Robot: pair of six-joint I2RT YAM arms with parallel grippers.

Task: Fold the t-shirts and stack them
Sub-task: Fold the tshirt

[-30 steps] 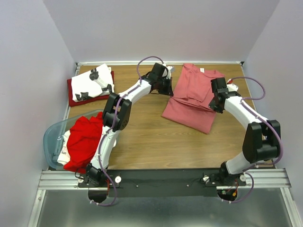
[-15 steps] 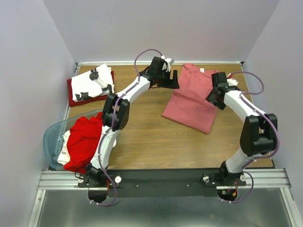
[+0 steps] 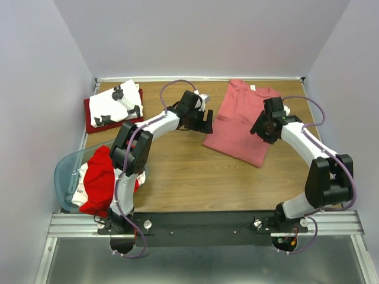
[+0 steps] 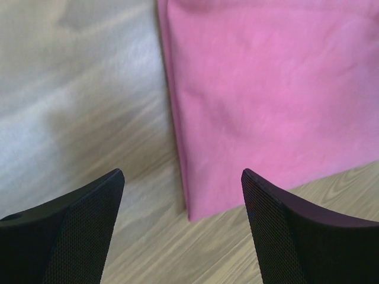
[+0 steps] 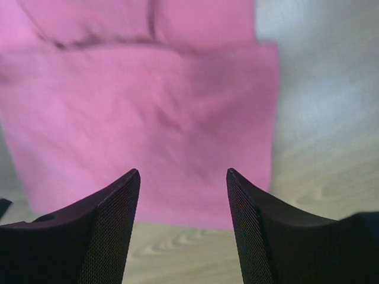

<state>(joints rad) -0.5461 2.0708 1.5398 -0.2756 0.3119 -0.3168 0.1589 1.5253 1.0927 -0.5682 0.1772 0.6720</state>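
The salmon-pink t-shirt (image 3: 240, 121) lies folded flat at the back right of the table, collar toward the far wall. My left gripper (image 3: 205, 122) hovers open just off its left edge. In the left wrist view the t-shirt's (image 4: 266, 89) lower corner lies between my left gripper's (image 4: 182, 177) spread fingers, untouched. My right gripper (image 3: 261, 128) stands open above the shirt's right side. In the right wrist view the pink cloth (image 5: 148, 118) fills the space beyond my right gripper's (image 5: 182, 173) fingertips, with nothing held.
A white t-shirt with black prints (image 3: 118, 102) lies folded on a dark red one (image 3: 90, 123) at the back left. A pale-blue tub (image 3: 64, 171) hangs over the left edge, holding a bright red shirt (image 3: 98, 177) and white cloth (image 3: 77, 192). Walls close in on three sides.
Both grippers have opened and let go of the pink shirt. The left arm has drawn back toward the near left; the right gripper has shifted slightly. The shirt now lies flat.
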